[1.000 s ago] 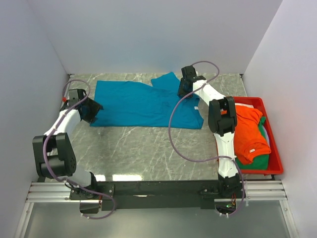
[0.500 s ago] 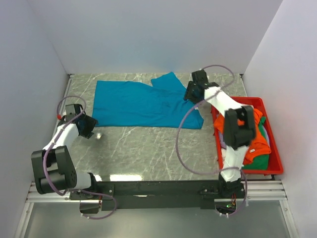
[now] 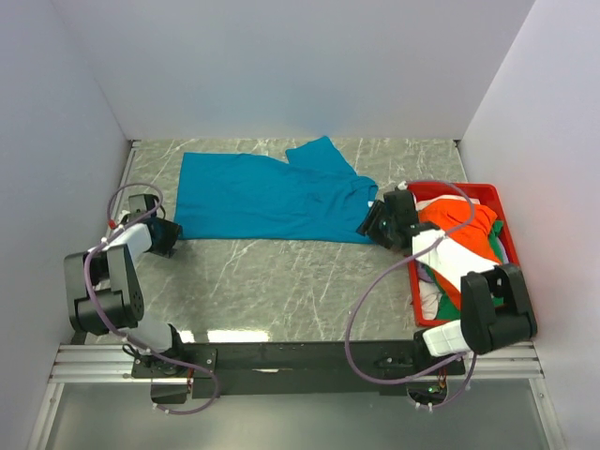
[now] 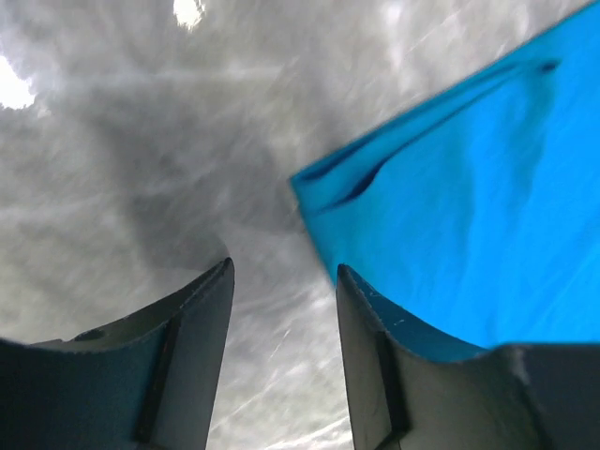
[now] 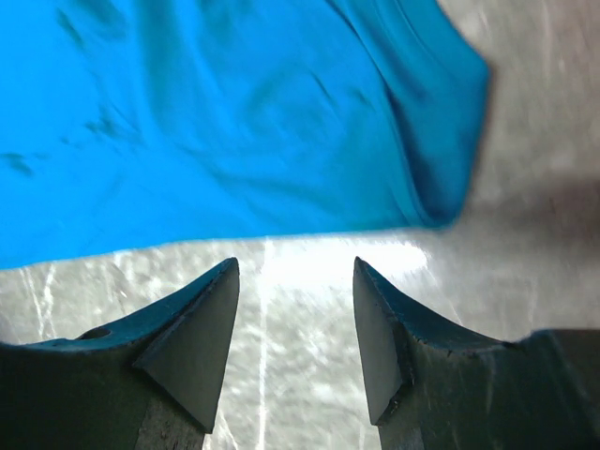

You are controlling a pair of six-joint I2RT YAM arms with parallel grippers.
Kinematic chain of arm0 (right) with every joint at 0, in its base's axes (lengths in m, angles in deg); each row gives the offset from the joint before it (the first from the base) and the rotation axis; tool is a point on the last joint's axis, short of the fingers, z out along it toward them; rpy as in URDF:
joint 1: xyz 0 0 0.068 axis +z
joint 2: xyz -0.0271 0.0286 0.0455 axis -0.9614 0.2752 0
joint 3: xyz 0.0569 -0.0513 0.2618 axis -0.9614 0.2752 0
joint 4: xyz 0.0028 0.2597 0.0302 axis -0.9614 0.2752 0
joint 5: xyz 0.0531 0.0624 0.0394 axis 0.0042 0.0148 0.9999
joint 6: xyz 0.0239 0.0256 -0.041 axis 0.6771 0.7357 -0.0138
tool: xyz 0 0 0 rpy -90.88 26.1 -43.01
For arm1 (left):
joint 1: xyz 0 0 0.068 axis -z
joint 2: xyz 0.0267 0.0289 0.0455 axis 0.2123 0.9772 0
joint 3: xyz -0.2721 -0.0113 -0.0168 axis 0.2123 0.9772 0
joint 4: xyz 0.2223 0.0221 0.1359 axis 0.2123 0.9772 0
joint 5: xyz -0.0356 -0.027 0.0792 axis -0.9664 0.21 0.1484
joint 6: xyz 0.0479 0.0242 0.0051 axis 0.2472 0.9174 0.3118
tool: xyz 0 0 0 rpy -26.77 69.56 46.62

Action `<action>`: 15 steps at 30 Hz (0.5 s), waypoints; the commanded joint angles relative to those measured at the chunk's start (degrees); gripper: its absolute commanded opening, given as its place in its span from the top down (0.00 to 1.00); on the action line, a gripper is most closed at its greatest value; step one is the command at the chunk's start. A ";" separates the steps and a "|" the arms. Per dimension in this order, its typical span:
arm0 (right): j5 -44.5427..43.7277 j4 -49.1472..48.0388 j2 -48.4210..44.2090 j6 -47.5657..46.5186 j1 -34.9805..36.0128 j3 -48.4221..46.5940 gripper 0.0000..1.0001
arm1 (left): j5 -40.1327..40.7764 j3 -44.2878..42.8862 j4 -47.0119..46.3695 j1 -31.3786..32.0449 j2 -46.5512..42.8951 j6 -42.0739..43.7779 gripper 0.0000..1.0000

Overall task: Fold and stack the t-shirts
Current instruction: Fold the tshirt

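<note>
A teal-blue t-shirt [image 3: 272, 192] lies spread flat across the far half of the marble table. My left gripper [image 3: 169, 237] hovers low beside the shirt's near left corner [image 4: 323, 183], jaws open with only bare table between them. By the shirt's near right corner [image 5: 441, 187] is my right gripper [image 3: 373, 223], open and empty too, just short of the cloth's edge. Orange [image 3: 469, 230], white [image 3: 450, 267] and green [image 3: 450, 307] t-shirts lie heaped in the red bin, partly under the right arm.
The red plastic bin [image 3: 487, 192] stands at the table's right edge. White walls close in the left, back and right sides. The marble table top [image 3: 281, 281] stretches between the shirt and the arm bases. Purple cables loop off both arms.
The right arm swung back from over the shirt to its near right corner and its jaws widened. The left gripper drew off the left edge, dropped lower and narrowed a little.
</note>
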 commanded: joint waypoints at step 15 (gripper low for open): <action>-3.31 -9.03 -0.45 5.00 -0.63 6.41 0.41 | 12.10 -8.70 3.72 0.98 7.37 1.05 0.98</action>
